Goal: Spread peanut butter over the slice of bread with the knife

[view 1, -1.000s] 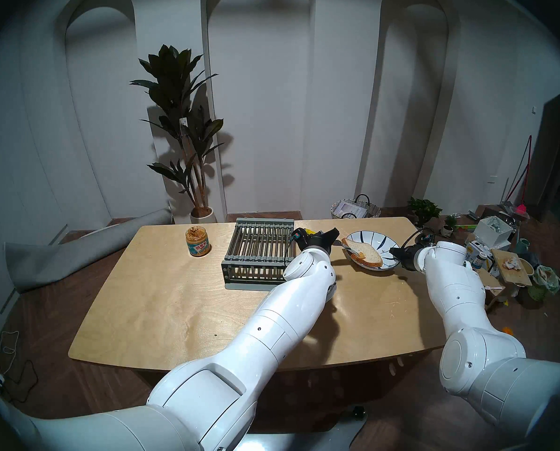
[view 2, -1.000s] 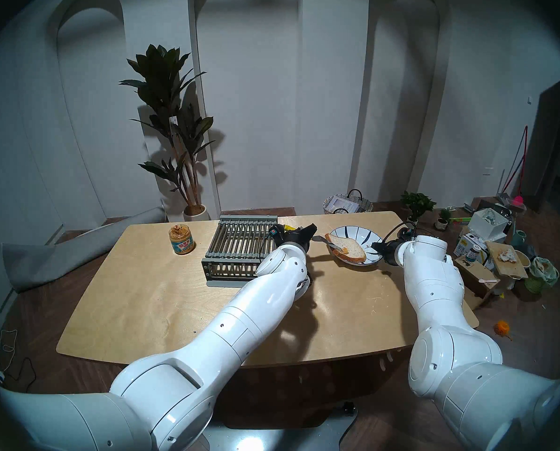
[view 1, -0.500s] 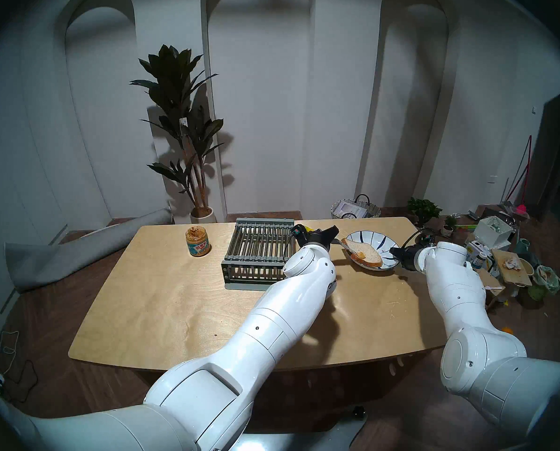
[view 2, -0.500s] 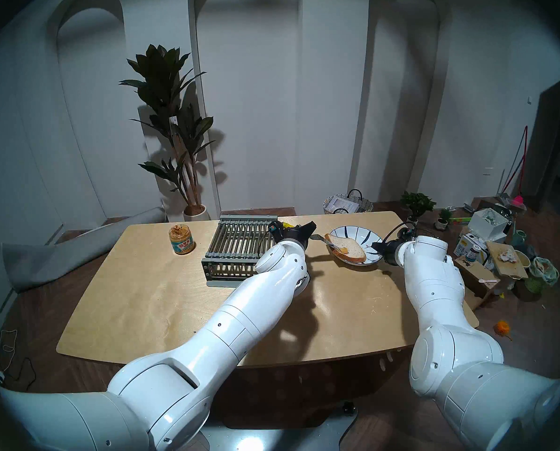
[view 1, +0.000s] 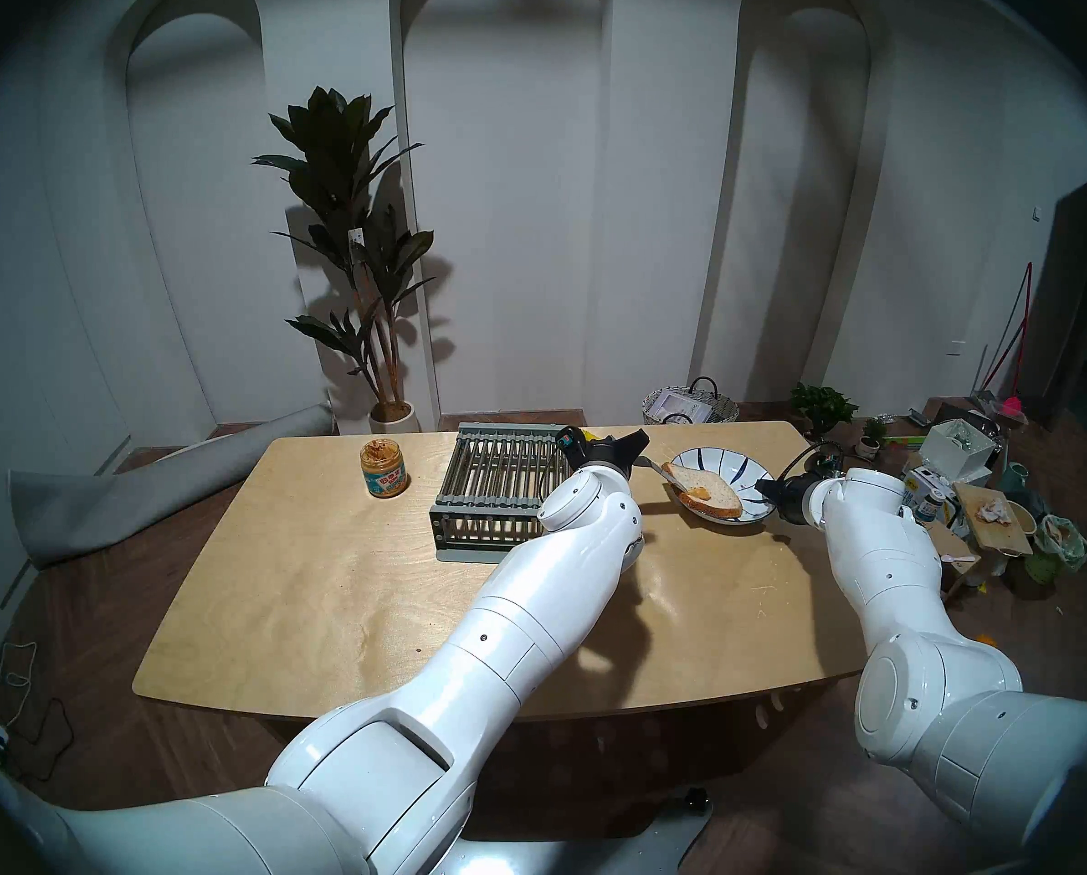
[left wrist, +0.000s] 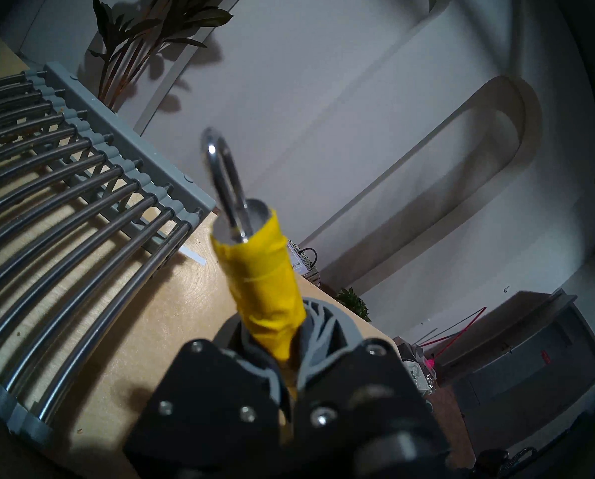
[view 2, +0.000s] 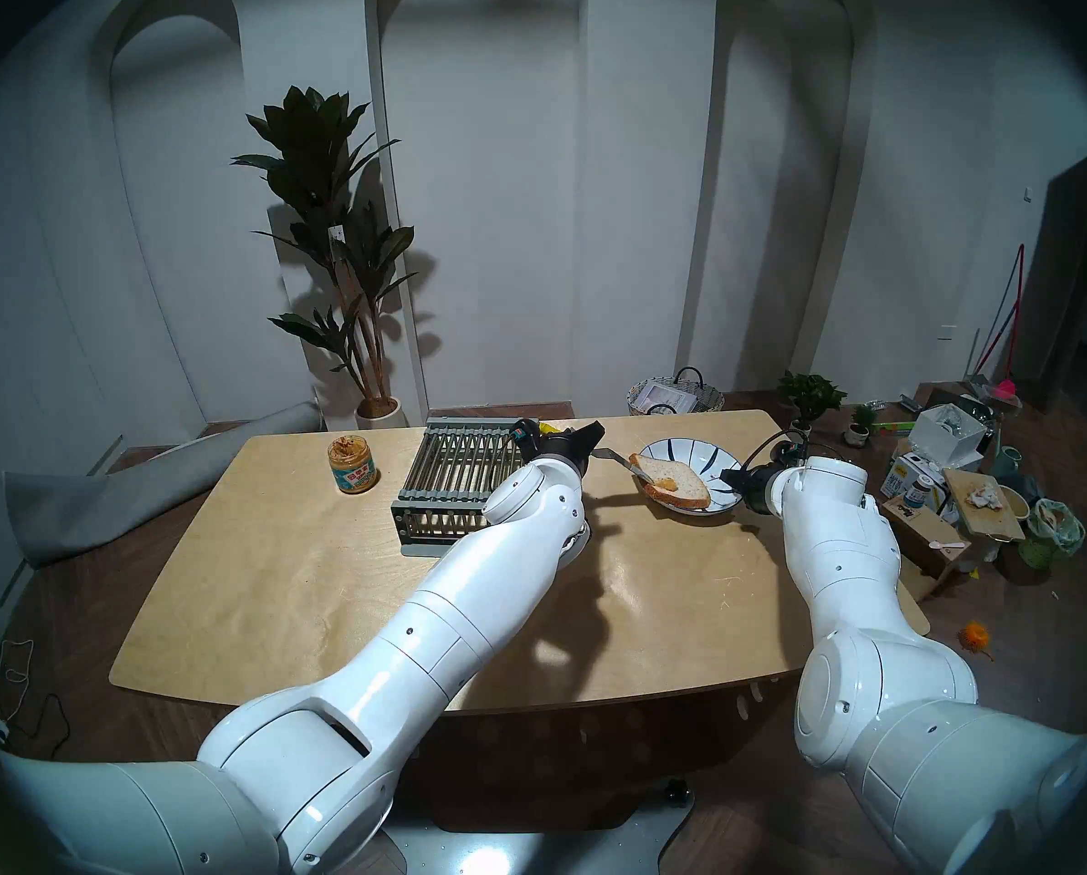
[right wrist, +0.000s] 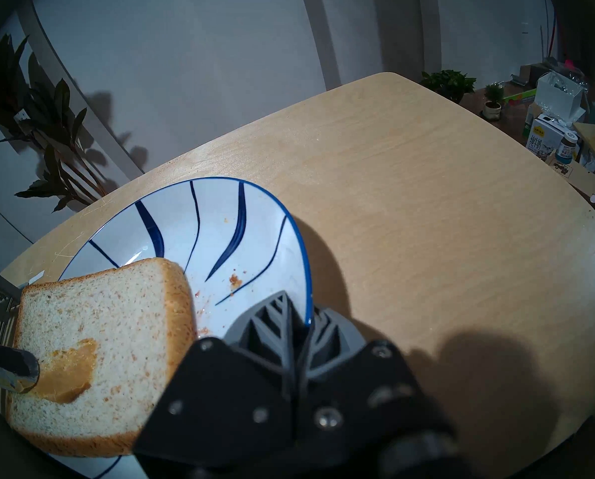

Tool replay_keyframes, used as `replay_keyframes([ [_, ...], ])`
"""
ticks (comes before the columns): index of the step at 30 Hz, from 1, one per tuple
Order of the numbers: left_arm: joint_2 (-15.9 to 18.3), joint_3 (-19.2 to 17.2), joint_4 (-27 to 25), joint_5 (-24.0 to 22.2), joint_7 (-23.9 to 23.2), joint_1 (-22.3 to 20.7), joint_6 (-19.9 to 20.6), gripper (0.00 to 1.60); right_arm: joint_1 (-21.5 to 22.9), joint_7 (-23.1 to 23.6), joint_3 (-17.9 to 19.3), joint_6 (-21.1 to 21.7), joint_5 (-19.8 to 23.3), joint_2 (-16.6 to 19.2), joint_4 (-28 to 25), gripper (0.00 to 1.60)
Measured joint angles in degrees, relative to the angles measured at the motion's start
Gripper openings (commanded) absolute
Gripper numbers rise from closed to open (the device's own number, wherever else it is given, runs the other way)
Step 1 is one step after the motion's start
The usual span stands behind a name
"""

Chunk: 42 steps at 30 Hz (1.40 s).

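The slice of bread (view 1: 711, 493) lies on the white blue-striped plate (view 1: 727, 458), with a tan smear of peanut butter (right wrist: 70, 371) near its left edge. My left gripper (view 1: 623, 452) is shut on the knife's yellow handle (left wrist: 265, 281). The knife's blade (view 1: 658, 469) reaches right, and its tip (right wrist: 16, 367) touches the smear at the bread's left edge. My right gripper (right wrist: 299, 316) is shut on the plate's right rim (right wrist: 308, 295). The peanut butter jar (view 1: 384, 471) stands open at the table's far left.
A grey slatted rack (view 1: 503, 495) stands just left of my left gripper. A wicker basket (view 1: 689, 406) sits beyond the table's far edge. Boxes and clutter (view 1: 957, 476) lie on the floor to the right.
My left arm has drawn back to the left. The knife blade slid a little to the left on the bread. The right arm and plate have not moved.
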Motion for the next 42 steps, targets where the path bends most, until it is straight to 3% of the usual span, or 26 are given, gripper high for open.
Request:
replay_keyframes([
  [10, 0.84, -0.04, -3.28, -0.19, -0.75, 1.0, 0.69, 0.0, 0.06, -0.58, -0.19, -0.25, 0.13, -0.16, 0.05, 0.0],
  [22, 1.02, 1.98, -10.96, 0.06, -1.5, 2.8, 1.33, 0.0, 0.02, -1.15, -0.24, -0.29, 0.2, -0.37, -0.13, 0.0],
  [35, 4.0, 3.26, -19.46, 2.05, 1.06, 4.84, 1.28, 0.0, -1.38, -0.55, -0.29, -0.11, 0.24, -0.7, -2.11, 0.0],
  [36, 4.26, 3.28, -19.9, 2.09, 1.32, 5.02, 1.28, 0.0, -1.61, -0.52, -0.3, 0.02, 0.24, -0.76, -2.49, 0.66],
  [37, 4.52, 3.31, -20.32, 2.12, 1.57, 5.2, 1.29, 0.0, -1.85, -0.49, -0.3, 0.21, 0.25, -0.83, -2.89, 0.88],
  [40, 4.93, 3.39, -20.95, 2.13, 1.96, 5.5, 1.34, 0.0, -2.29, -0.45, -0.34, 0.62, 0.25, -0.95, -3.63, 0.77],
  [41, 5.07, 3.44, -21.14, 2.13, 2.08, 5.6, 1.36, 0.0, -2.5, -0.43, -0.37, 0.82, 0.24, -1.01, -3.89, 1.6],
  [42, 5.26, 3.51, -21.39, 2.13, 2.17, 5.72, 1.4, 0.0, -2.8, -0.4, -0.43, 1.09, 0.24, -1.11, -4.23, 1.6],
])
